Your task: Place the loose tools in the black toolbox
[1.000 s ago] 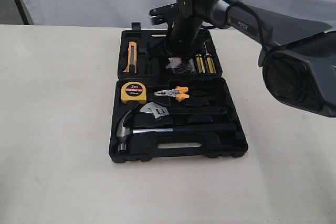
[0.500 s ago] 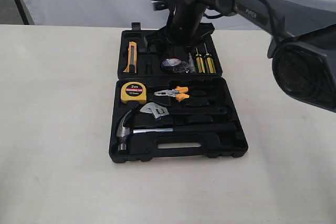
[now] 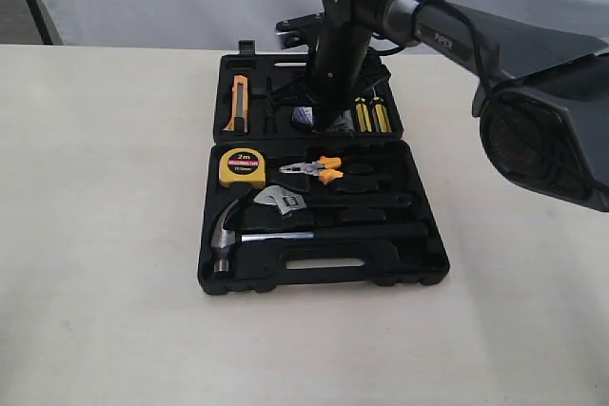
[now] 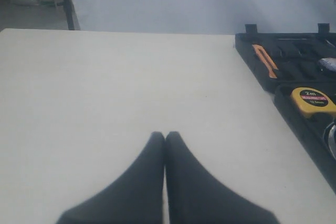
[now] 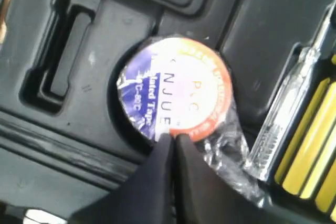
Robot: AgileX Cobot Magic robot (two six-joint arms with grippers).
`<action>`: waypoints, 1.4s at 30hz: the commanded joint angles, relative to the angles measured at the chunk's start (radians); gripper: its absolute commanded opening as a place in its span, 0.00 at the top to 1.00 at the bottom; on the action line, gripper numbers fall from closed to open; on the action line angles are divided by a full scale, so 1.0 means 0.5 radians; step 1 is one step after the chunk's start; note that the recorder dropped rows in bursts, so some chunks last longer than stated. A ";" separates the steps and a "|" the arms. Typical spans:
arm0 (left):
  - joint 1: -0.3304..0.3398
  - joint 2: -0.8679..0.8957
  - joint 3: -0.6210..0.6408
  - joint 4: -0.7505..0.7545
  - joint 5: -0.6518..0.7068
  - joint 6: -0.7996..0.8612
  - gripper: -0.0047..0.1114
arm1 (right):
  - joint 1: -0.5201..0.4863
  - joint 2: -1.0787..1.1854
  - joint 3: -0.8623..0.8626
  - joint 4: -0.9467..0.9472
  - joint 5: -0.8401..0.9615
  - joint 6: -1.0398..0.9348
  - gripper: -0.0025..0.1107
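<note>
The black toolbox (image 3: 430,263) lies open on the table. Its near half holds the claw hammer (image 3: 226,233) and the adjustable wrench (image 3: 282,202) in their recesses. The tape roll (image 5: 173,90), with a blue, white and orange label under clear wrap, sits in a round recess of the far half (image 3: 304,117). My right gripper (image 5: 172,138) is shut, its tips touching the roll's edge, and nothing shows between them. In the exterior view the right gripper (image 3: 322,119) stands over that recess. My left gripper (image 4: 165,135) is shut and empty over bare table, left of the toolbox (image 4: 294,72).
A yellow tape measure (image 3: 242,167) and orange-handled pliers (image 3: 320,169) lie in the near half. An orange utility knife (image 3: 236,102) and yellow-handled screwdrivers (image 3: 371,115) lie in the far half. The right arm (image 3: 447,35) reaches in from the right. White backdrop behind.
The right arm rose off the tape roll half a second ago, then came back down onto it. The roll stays in its recess. The other tools have not moved.
</note>
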 commanded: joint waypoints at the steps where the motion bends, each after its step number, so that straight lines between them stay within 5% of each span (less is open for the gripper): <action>1: 0.007 -0.016 0.019 -0.027 -0.034 -0.021 0.95 | -0.008 -0.005 -0.001 -0.018 -0.009 -0.018 0.98; 23: 0.007 -0.016 0.019 -0.027 -0.034 -0.021 0.95 | -0.047 -0.358 0.079 -0.093 0.203 0.088 0.98; 29: 0.007 -0.016 0.019 -0.027 -0.034 -0.021 0.95 | -0.148 -0.783 0.584 -0.098 0.203 0.092 0.98; 42: 0.007 -0.016 0.019 -0.027 -0.034 -0.021 0.95 | -0.705 -2.410 2.419 0.182 -0.292 0.072 0.98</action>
